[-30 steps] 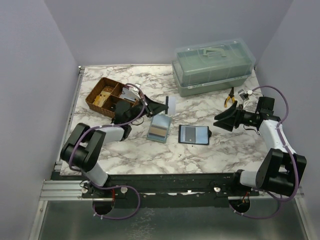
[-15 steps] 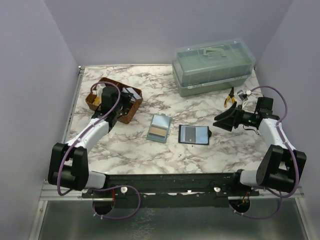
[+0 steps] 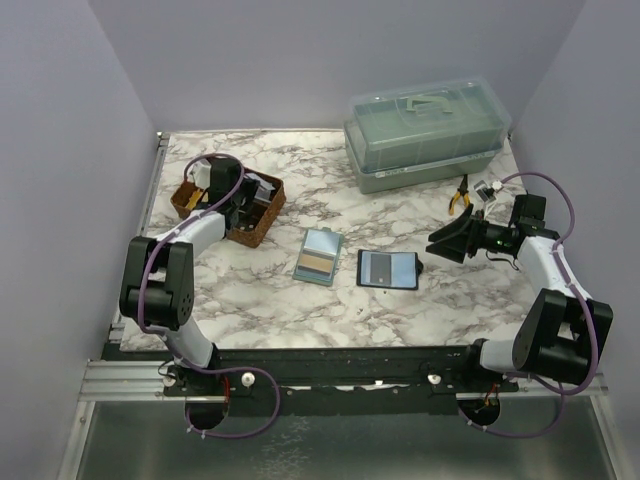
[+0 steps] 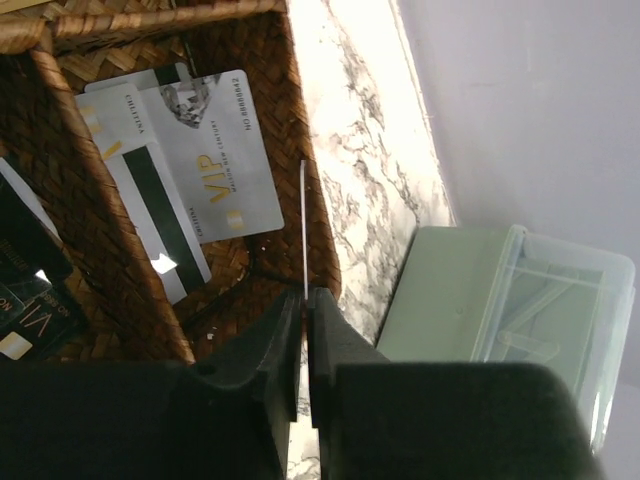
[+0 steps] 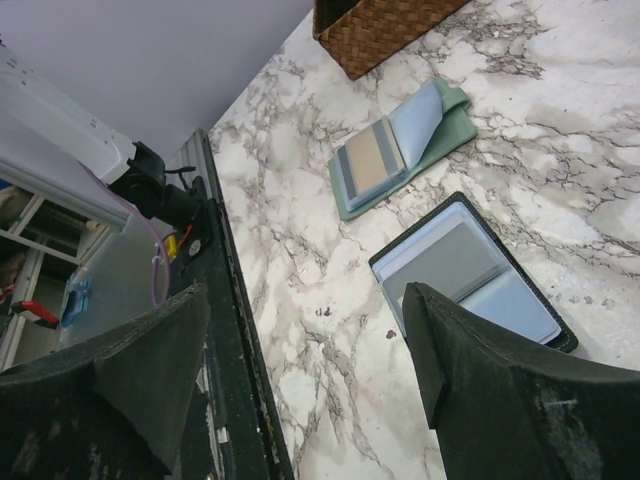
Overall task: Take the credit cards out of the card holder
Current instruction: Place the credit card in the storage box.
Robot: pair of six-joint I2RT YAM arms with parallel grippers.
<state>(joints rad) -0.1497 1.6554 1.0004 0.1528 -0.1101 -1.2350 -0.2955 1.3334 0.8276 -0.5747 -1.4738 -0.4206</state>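
Black holder (image 3: 387, 269) lies open and flat on the marble (image 3: 400, 215), roughly midway between the two arms, grey-blue inside facing up. Its long axis runs left to right in the top view. Whether the pale panels inside are cards or lining: cannot tell.

Right gripper (image 3: 440, 246): jaws spread wide with nothing between them. It hangs just off the holder's right end, pointing at it, and is by far the nearer hand.

Left gripper (image 4: 305, 305): well apart from the holder, out over the wicker tray (image 4: 200, 20) at the back left. Its fingers are pressed together on one thin card (image 4: 304, 230), seen edge-on as a pale line standing out from the tips (face hidden, so colour unconfirmed). Beneath it is a compartment holding two VIP cards (image 4: 200, 150), lying flat.

Green folder (image 3: 320, 256) lies just left of the holder, between it and the tray. It is a target.

Judgement: the step in hand looks like dropping off the pinched card. The relation that matters is card to compartment. The card hangs over the tray but close to the wall on the marble side, not over the middle. Let go here, it should land inside, though it could clip that wall. The next reach for the holder suits the right arm, coming in along the long axis from the right end.
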